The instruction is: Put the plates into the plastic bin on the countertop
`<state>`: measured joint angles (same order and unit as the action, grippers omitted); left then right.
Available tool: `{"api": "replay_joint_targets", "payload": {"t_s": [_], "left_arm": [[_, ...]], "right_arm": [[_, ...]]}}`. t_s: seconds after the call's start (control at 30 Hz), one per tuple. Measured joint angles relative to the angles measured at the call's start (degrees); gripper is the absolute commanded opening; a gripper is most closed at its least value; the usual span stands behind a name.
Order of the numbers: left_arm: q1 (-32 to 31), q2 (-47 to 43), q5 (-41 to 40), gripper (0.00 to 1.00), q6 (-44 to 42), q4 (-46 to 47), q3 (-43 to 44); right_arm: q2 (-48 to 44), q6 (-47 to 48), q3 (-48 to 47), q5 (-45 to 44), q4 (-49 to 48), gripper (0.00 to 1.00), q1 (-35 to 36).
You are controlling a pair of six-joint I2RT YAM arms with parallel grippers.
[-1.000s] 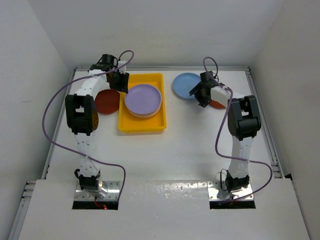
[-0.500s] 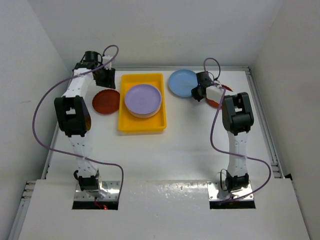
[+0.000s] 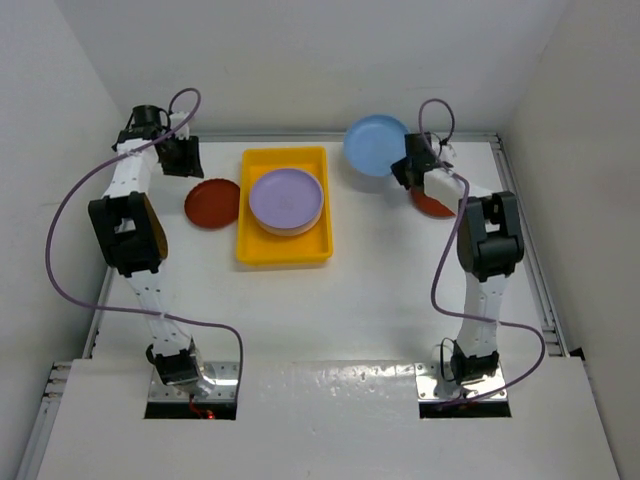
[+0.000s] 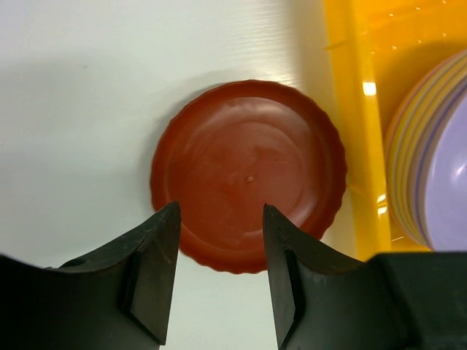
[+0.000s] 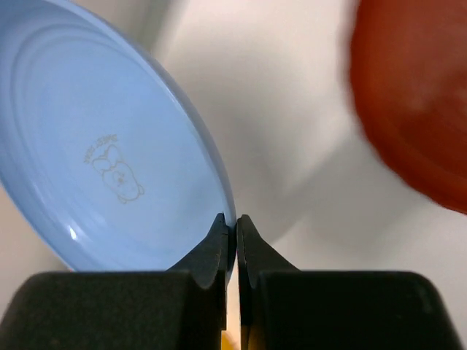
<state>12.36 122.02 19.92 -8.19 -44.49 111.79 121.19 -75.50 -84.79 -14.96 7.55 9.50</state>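
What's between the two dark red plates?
Top view: the yellow bin, holding a stack topped by a lilac plate, then bare countertop.

Type of place: a laboratory-style robot test cell is indicated.
Enclosure: plain white walls are seen along the top, left and right of the overhead frame.
Work surface: a flat white countertop is edged with metal rails.
Mounting: the left arm and right arm are bolted to metal mounts at the bottom of the frame.
Cabling: purple cables are routed openly along both arms.
Test items: plain plates and a yellow plastic bin are laid out in the upper half.
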Motion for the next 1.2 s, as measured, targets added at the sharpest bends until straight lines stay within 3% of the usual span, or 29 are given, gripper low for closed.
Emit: {"api": "replay_joint_targets", "payload": {"t_s": [0.17, 0.37, 0.47, 0.77, 0.97, 1.07, 1.1, 1.13, 1.2], "left_arm": [[3.7, 0.0, 0.2, 0.51, 1.0, 0.0, 0.0], [6.9, 0.0, -0.1, 0.51, 1.4, 0.0, 0.0], [7.1, 0.0, 0.0, 0.51, 1.4, 0.0, 0.0], [7.1, 0.0, 0.1, 0.53, 1.4, 0.1, -0.5], [7.1, 0.0, 0.3, 0.53, 1.4, 0.0, -2.3], [7.1, 0.0, 0.3, 0.53, 1.4, 0.1, -2.6], [7.1, 0.0, 0.3, 0.53, 1.4, 0.2, -2.7], [7.1, -0.1, 0.3, 0.53, 1.4, 0.3, -2.8], [7.1, -0.4, 0.4, 0.53, 1.4, 0.4, -3.2]], "right_arm": [[-3.1, 8.4, -7.8, 6.8, -1.4, 0.00, 0.9], [2.6, 19.9, -27.9, 17.9, 8.2, 0.00, 7.0], [6.7, 23.9, -32.9, 21.4, 13.2, 0.00, 10.7], [15.0, 31.8, -34.1, 22.3, 26.6, 0.00, 17.4], [15.0, 33.3, -33.3, 21.5, 27.4, 0.00, 17.7], [15.0, 34.1, -33.3, 20.9, 27.4, 0.10, 18.1], [15.0, 34.3, -33.3, 20.6, 27.3, 0.17, 18.1], [14.9, 34.6, -33.3, 20.3, 27.2, 0.31, 18.1], [14.3, 35.0, -33.0, 19.6, 26.5, 0.43, 18.5]]}}
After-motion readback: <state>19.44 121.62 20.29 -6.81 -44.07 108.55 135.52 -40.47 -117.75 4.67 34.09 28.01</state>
